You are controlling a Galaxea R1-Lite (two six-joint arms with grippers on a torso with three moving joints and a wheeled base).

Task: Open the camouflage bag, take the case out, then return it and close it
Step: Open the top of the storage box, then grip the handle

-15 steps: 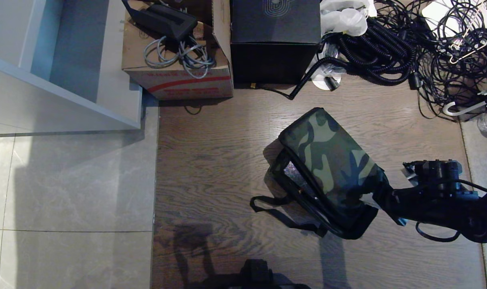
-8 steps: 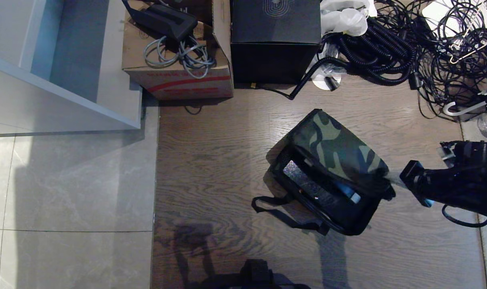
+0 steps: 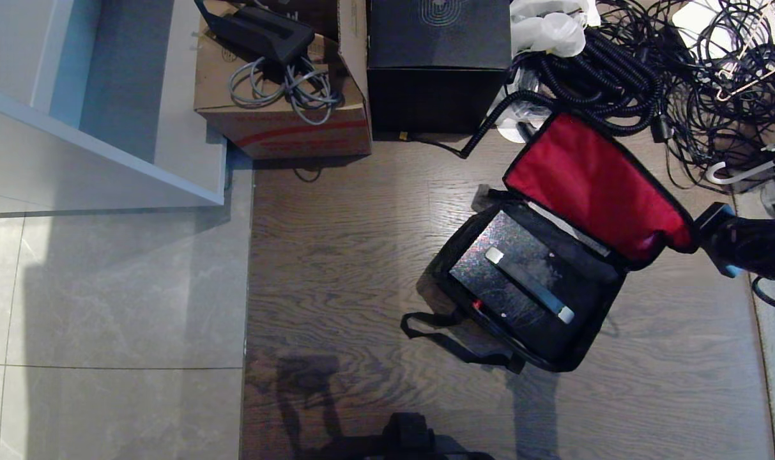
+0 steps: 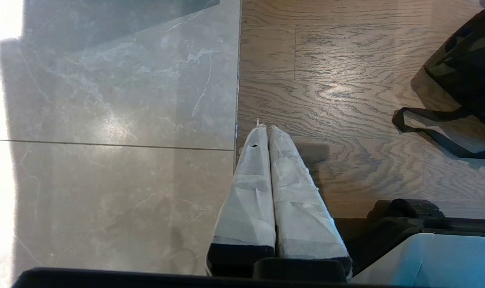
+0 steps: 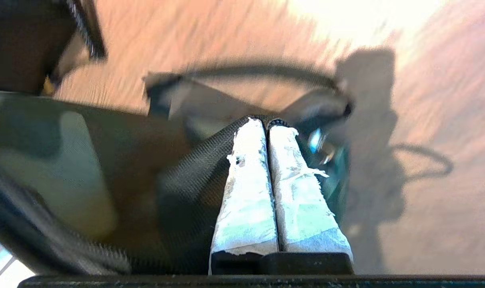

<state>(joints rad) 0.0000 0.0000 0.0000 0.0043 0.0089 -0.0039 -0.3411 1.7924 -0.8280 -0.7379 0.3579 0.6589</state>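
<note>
— Wood floor nearest us carries the camouflage bag [image 3: 540, 300], lid [image 3: 595, 185] swung up, case [image 3: 521, 281] lying inside.

— Right tool [image 5: 265, 122] is clenched on the lid's edge — we should fold it fully flat before releasing.

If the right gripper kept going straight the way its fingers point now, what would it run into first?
The right gripper is shut on the black edge of the camouflage bag's lid, so pushing on would shove that lid first. Beyond it the wooden floor looks free, though depth is unclear.

Camouflage bag [image 3: 540, 300] on wood floor, lid flipped open, red lining up.
</note>
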